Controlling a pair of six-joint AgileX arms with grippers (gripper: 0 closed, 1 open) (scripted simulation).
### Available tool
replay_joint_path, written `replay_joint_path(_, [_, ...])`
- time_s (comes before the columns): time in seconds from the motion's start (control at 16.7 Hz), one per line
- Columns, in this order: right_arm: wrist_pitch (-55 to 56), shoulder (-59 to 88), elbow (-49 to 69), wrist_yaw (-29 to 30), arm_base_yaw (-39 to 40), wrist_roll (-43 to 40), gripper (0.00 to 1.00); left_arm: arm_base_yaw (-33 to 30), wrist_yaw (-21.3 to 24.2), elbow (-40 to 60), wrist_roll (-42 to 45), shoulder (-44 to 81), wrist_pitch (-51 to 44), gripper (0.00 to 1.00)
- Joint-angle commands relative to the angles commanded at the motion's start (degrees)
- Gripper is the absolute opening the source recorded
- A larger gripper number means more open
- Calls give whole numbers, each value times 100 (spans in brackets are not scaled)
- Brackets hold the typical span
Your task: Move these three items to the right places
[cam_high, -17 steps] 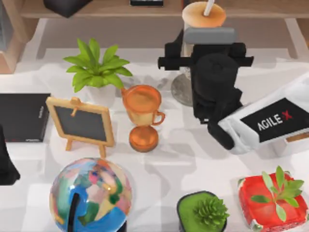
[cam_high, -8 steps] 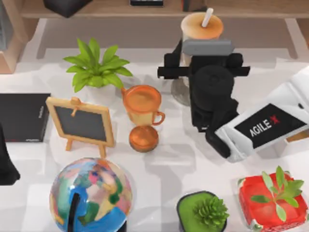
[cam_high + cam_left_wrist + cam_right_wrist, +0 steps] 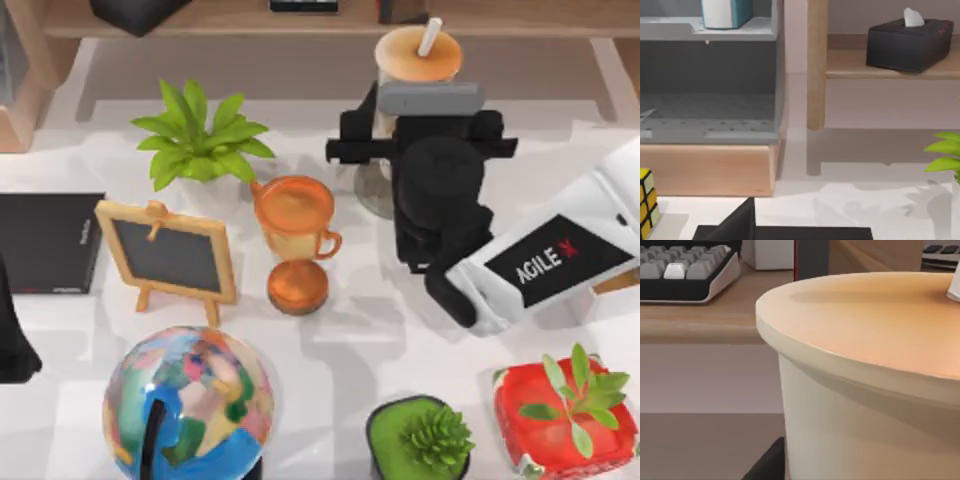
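Top view: the bubble-tea cup (image 3: 419,54), tan-lidded with a white straw (image 3: 431,36), stands upright at the table's far side, over the grey coaster (image 3: 372,188). The right gripper (image 3: 418,112) sits against the cup; whether its fingers clamp it I cannot tell. In the right wrist view the cup (image 3: 875,385) looms close. The left gripper (image 3: 12,335) rests at the left edge beside the black book (image 3: 48,242).
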Motion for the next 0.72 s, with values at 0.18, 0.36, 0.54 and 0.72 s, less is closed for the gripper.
replay_joint_path(0.18, [0,0,0,0,0,0,83,0,0,0,0,0,0,100])
replay_joint_path(0.36, [0,0,0,0,0,0,100,0,0,0,0,0,0,100])
replay_joint_path(0.54, [0,0,0,0,0,0,100,0,0,0,0,0,0,100])
replay_joint_path(0.72, [0,0,0,0,0,0,100,0,0,0,0,0,0,100])
